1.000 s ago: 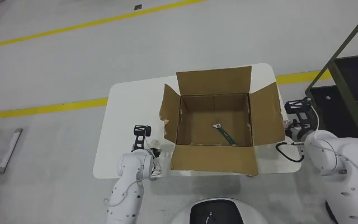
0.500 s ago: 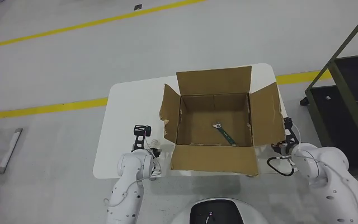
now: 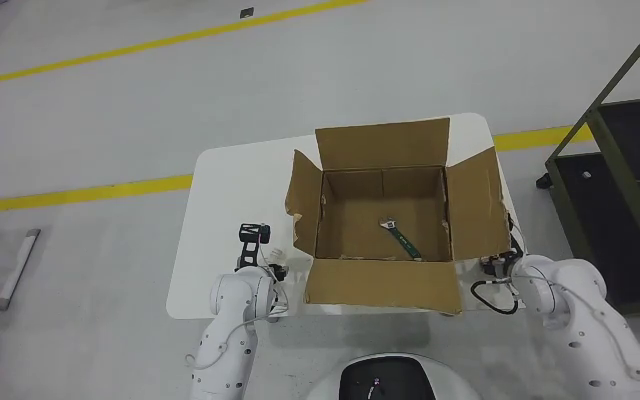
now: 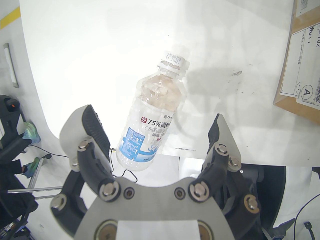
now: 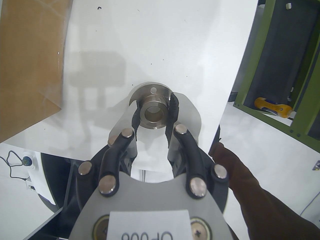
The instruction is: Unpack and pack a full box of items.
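Two jaw sets differ: right gripper [image 5: 155, 112] releases a metal bushing [image 5: 152, 101] on the table's [image 3: 230, 200] front-right corner, probably unloading. Left gripper [image 4: 154, 121] gapes around a bottle [image 4: 147, 131] lying near the front-left edge. Next, lift the wrench [image 3: 400, 238] from the box [image 3: 380, 283].

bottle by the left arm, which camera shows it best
The left wrist view. There the clear bottle sits on the white table, framed between the fingers of the open left pincer, with cap and label in plain sight. The top view gives just a small pale glimpse of it beside that arm.
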You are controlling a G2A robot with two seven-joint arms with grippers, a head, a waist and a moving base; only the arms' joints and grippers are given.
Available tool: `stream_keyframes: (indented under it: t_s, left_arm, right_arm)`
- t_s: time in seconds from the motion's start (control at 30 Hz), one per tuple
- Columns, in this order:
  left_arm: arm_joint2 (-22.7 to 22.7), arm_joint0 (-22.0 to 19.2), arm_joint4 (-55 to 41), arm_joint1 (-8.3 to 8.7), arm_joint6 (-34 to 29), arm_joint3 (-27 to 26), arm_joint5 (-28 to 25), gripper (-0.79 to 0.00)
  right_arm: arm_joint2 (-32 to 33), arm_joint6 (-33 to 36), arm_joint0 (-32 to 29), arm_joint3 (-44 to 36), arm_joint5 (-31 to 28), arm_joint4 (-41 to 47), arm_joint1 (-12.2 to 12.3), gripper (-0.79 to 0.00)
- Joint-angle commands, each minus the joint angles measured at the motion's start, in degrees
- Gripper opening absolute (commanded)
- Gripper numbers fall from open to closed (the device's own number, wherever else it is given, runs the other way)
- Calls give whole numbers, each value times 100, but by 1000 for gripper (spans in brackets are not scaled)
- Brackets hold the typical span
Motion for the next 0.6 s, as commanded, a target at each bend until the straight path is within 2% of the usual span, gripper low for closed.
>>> stream_keyframes:
  t_s: [0.0, 0.07, 0.1, 0.13, 0.17, 0.23, 0.37, 0.43, 0.47, 0.5, 0.57]
  left_arm:
    - [0, 0, 0, 0, 0, 0, 0, 0]
    - [0, 0, 0, 0, 0, 0, 0, 0]
    - [0, 0, 0, 0, 0, 0, 0, 0]
    - [0, 0, 0, 0, 0, 0, 0, 0]
    - [0, 0, 0, 0, 0, 0, 0, 0]
    - [0, 0, 0, 0, 0, 0, 0, 0]
    - [0, 0, 0, 0, 0, 0, 0, 0]
    - [0, 0, 0, 0, 0, 0, 0, 0]
    - [0, 0, 0, 0, 0, 0, 0, 0]
    - [0, 0, 0, 0, 0, 0, 0, 0]
    - [0, 0, 0, 0, 0, 0, 0, 0]
  right_arm:
    - [19, 7, 8, -4, 4, 11, 5, -459]
    - [51, 30, 15, -44, -7, 21, 12, -400]
    - [88, 24, 16, -94, 13, 32, 16, -317]
    - [142, 38, 4, -173, 18, 70, 22, -332]
    - [239, 45, -4, -286, 54, 92, 31, -385]
    - [536, 76, -24, -562, 197, 247, 50, -376]
    - [1261, 97, -50, -1149, 361, 494, 103, -440]
    - [1611, 51, -2, -1476, 467, 662, 123, -529]
    - [1721, 10, 39, -1619, 508, 739, 128, -619]
    - [1874, -41, 95, -1847, 535, 870, 137, -785]
    - [1996, -98, 227, -2205, 542, 1133, 146, -785]
